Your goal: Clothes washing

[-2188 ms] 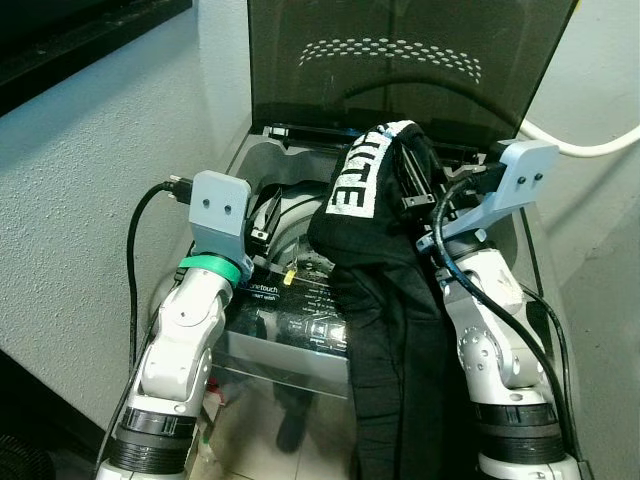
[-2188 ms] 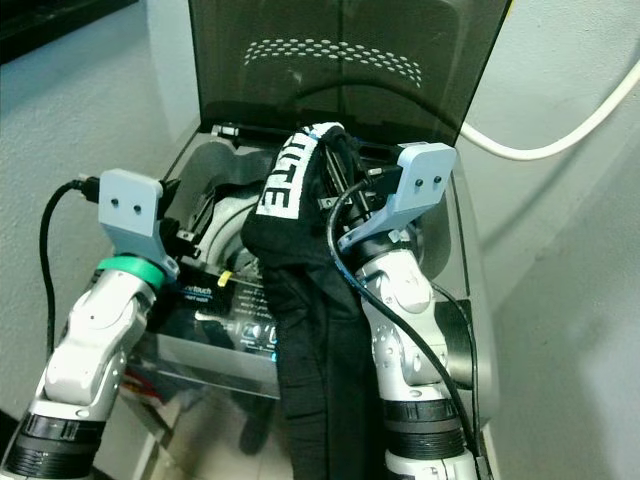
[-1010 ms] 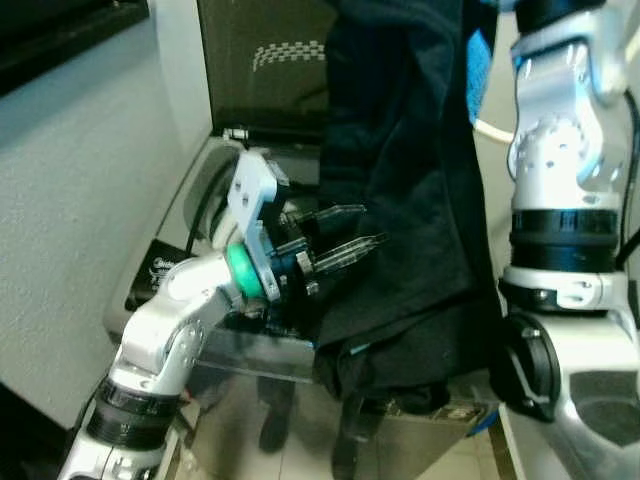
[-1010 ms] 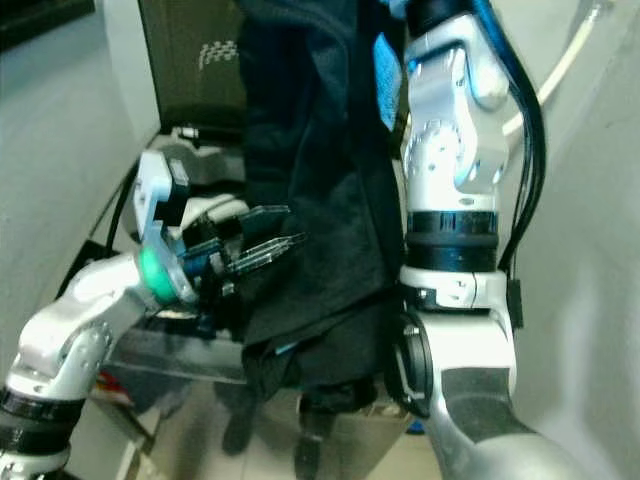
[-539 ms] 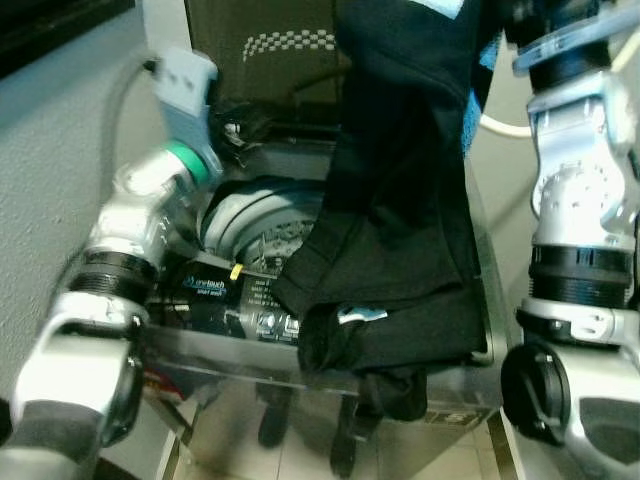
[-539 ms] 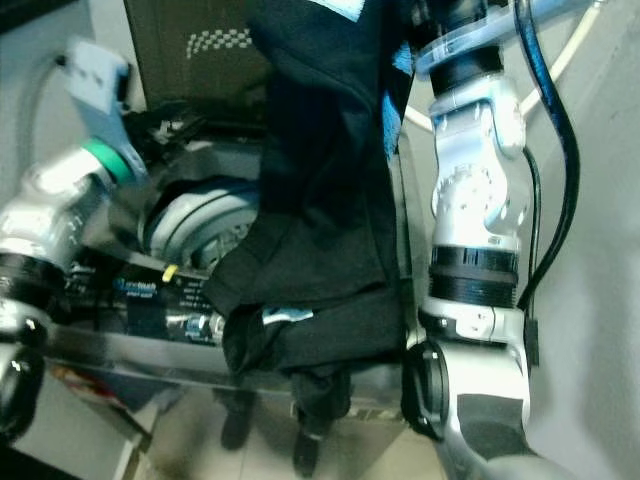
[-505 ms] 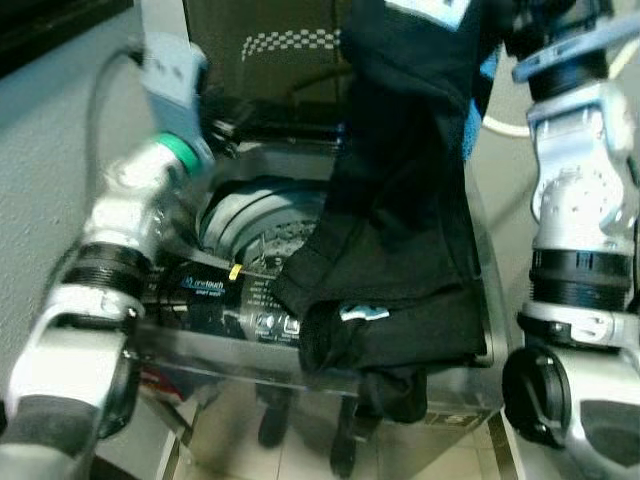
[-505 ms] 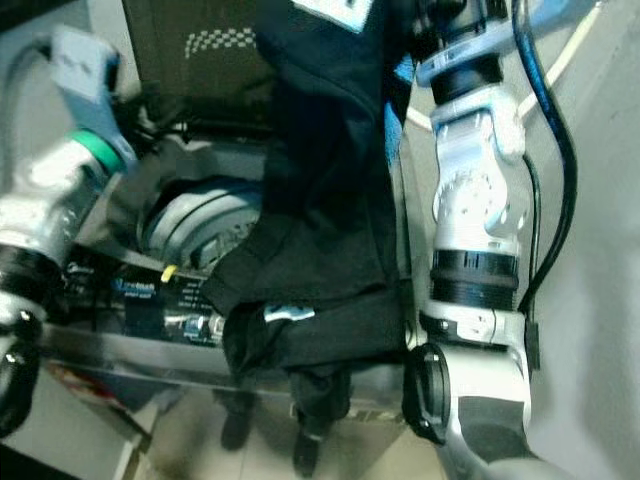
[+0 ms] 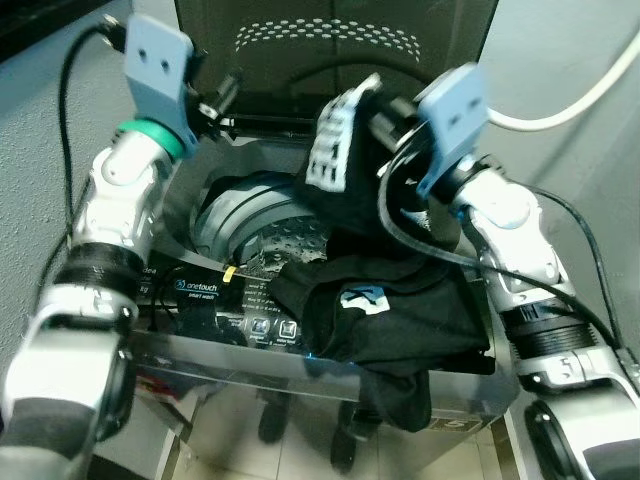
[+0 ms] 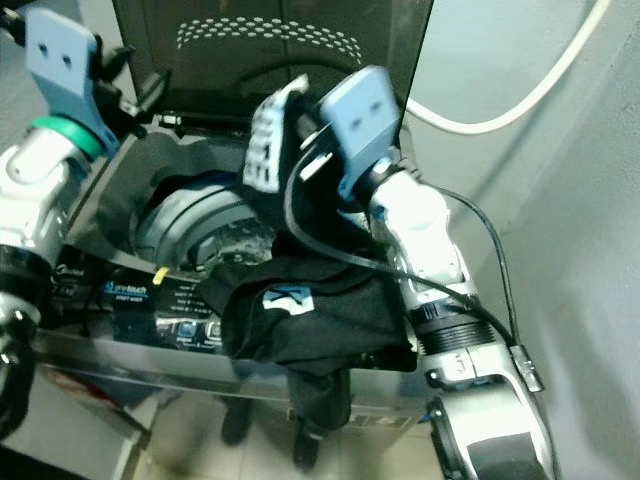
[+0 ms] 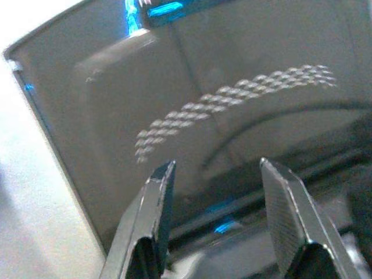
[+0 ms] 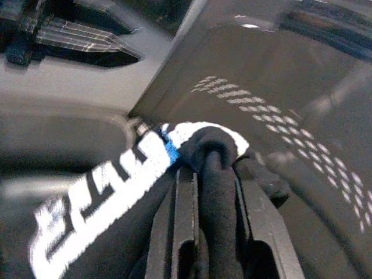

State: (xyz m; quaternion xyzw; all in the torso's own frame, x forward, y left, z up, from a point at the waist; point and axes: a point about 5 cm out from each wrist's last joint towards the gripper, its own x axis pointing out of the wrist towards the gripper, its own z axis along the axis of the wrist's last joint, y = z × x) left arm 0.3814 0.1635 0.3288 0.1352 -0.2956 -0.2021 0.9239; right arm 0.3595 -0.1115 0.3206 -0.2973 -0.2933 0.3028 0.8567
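A black garment [image 9: 385, 300] with a white lettered waistband [image 9: 328, 150] hangs from my right gripper [image 9: 375, 108], which is shut on the cloth just above the top-loading washer's drum [image 9: 245, 225]. In the right wrist view the black fabric [image 12: 212, 174] is pinched between both fingers [image 12: 185, 215]. The garment's lower part lies bunched over the washer's front right edge and hangs down its front. My left gripper [image 9: 225, 92] is raised at the washer's back left corner, open and empty, facing the smoked lid [image 11: 244, 75].
The washer lid [image 9: 330, 40] stands upright at the back. A control panel [image 9: 215, 298] runs along the front rim. A white hose [image 9: 575, 100] crosses the wall at right. A grey wall [image 9: 40, 180] stands close on the left.
My right arm has come down, bringing the garment from high overhead to just over the drum. More cloth now lies on the front right edge. The left gripper stays at the back left.
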